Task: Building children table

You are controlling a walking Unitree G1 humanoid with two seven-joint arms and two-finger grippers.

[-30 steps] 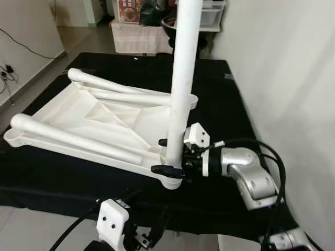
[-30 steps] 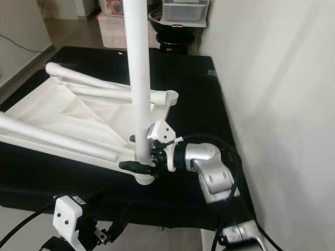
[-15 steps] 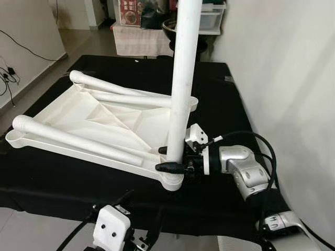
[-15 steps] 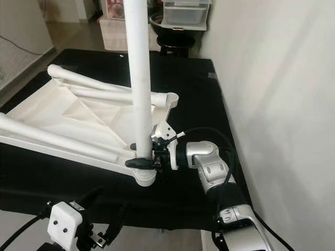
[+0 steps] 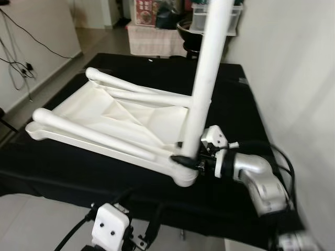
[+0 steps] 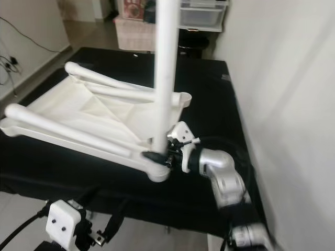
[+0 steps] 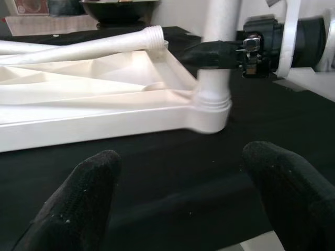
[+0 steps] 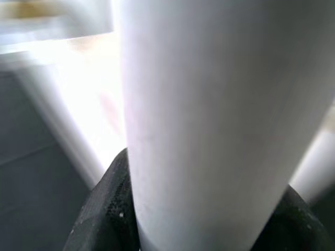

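A white plastic children's tabletop (image 5: pixel 104 112) lies upside down on a black-covered table (image 5: pixel 78 180). Three white legs lie flat across it. A fourth white leg (image 5: pixel 204 83) stands upright in the near right corner socket (image 5: pixel 183 178), leaning slightly. My right gripper (image 5: pixel 187 152) is shut on this leg just above the socket, and the leg (image 8: pixel 220 120) looms close in the right wrist view. My left gripper (image 7: pixel 180 196) is held open above the table's near edge, its fingertips (image 7: pixel 78 193) facing the corner socket (image 7: pixel 212 107).
A white wall (image 5: pixel 293 68) runs close along the table's right side. Beyond the far edge stand a low covered bench (image 5: pixel 152 39), a black bowl on a stool (image 5: pixel 188 29) and storage drawers. Cables hang on the left wall (image 5: pixel 21 52). Tiled floor lies to the left.
The whole picture has shifted right as the camera moved. The upright leg now leans a bit more to the right at its top. My right gripper stays shut on it.
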